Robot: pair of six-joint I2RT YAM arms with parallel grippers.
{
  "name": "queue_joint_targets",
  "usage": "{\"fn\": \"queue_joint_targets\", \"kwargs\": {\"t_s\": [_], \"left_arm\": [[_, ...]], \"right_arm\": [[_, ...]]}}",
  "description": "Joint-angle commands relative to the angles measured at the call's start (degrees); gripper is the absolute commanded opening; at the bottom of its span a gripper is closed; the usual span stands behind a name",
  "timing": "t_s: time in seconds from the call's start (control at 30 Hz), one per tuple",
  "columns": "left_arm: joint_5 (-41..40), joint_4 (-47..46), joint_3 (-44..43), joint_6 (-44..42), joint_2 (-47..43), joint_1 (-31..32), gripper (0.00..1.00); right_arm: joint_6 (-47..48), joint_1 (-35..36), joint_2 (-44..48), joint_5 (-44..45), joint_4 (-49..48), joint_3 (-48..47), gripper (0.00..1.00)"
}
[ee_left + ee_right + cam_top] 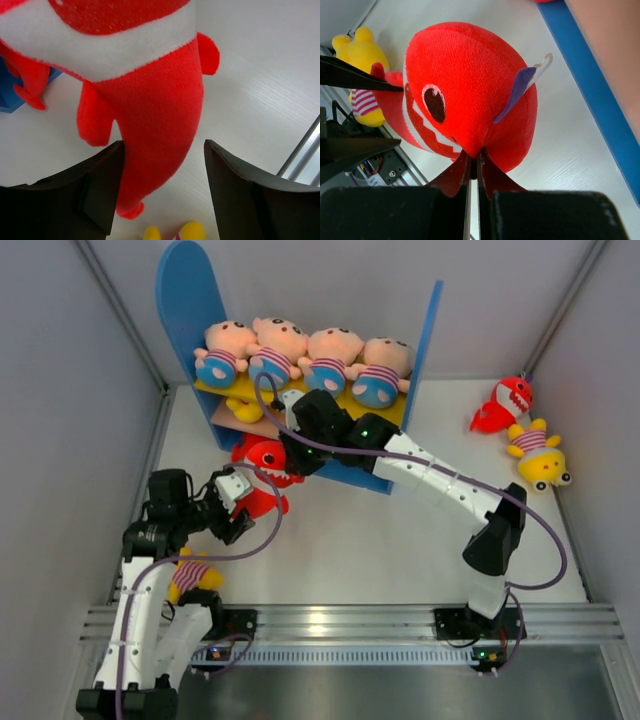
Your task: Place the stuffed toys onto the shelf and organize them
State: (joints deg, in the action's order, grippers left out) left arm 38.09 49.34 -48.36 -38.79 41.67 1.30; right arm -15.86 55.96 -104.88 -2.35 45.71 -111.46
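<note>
Nearest the bases, a yellow striped-shirt toy (195, 577) lies against the left arm, close to the rail (330, 620) at the table's near edge. Just beyond it the left gripper (162, 175) stands with jaws apart, straddling the tail of the red shark (470, 80); one finger (95, 195) is against the plush, the other is clear of it. The shark is bright red with a white toothed band, a dark eye and a purple-lined fin, and it sits in front of the shelf's left end. The right gripper (474, 167) has its jaws pressed together, pinching the plush of the shark's head.

Bare table (380, 550) opens between the two arms and out to the right wall. The shelf (185, 300) stands at the far left, its round-topped blue panel near the left wall. The right arm crosses its front, hiding most of the lower board (228, 418), where a yellow plush (243, 410) shows. Four baby dolls (282, 340) fill the yellow upper board (212, 388) side by side. Far right, a second shark (505, 403) and a yellow animal (538, 455) lie touching, near the right wall
</note>
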Motion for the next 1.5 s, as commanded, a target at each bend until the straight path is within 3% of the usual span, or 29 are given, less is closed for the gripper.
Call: {"fn": "queue_joint_targets", "kwargs": {"t_s": [0.0, 0.1, 0.17, 0.23, 0.33, 0.37, 0.47, 0.57, 0.93, 1.1, 1.3, 1.47], "left_arm": [[2.3, -0.7, 0.5, -5.1, 1.7, 0.3, 0.68], [4.0, -0.7, 1.1, -5.7, 4.5, 0.3, 0.46], [5.0, -0.7, 0.9, -5.3, 6.8, 0.3, 0.17], [5.5, -0.8, 0.5, -5.0, 9.0, 0.3, 0.0], [6.8, -1.8, 0.9, -4.2, 11.1, 0.3, 0.0], [6.7, -2.8, 1.2, -3.1, 11.4, 0.3, 0.0], [3.8, -8.7, 2.8, 2.5, 13.5, 0.3, 0.0], [-3.8, -15.0, 2.9, 10.5, 17.0, 1.1, 0.0], [-6.7, -27.4, 2.2, 19.6, 30.7, 7.9, 0.0], [-7.7, -35.3, 0.0, 22.6, 35.3, 8.5, 0.0], [-10.1, -42.6, -3.0, 23.5, 42.2, 13.5, 0.0], [-13.4, -45.1, -7.1, 24.4, 49.2, 14.2, 0.0]], "right_arm": [[-2.5, 1.0, -1.1, -2.7, -4.2, -2.4, 0.0], [-3.6, 0.5, -1.6, -3.4, -5.5, -1.5, 0.0], [-4.2, -0.3, -1.7, -3.9, -5.5, -1.0, 0.0], [-4.2, -1.1, -1.3, -4.0, -6.4, 1.1, 0.0], [-3.5, -1.3, 0.6, -3.3, -7.8, 4.1, 0.03], [-3.0, -1.2, 1.5, -0.8, -7.2, 4.4, 0.25], [-2.2, -1.1, 3.4, 6.9, -2.3, 4.8, 0.56], [-1.8, -1.2, 7.8, 12.6, -0.5, 9.1, 0.68], [-2.8, -1.2, 22.3, 23.4, -0.1, 19.8, 0.7], [-3.0, -1.2, 26.1, 25.3, 0.5, 20.4, 0.69], [-1.9, -1.2, 29.8, 28.2, 0.5, 20.4, 0.69], [-0.6, -1.2, 30.0, 28.9, 1.7, 18.6, 0.69]]}}
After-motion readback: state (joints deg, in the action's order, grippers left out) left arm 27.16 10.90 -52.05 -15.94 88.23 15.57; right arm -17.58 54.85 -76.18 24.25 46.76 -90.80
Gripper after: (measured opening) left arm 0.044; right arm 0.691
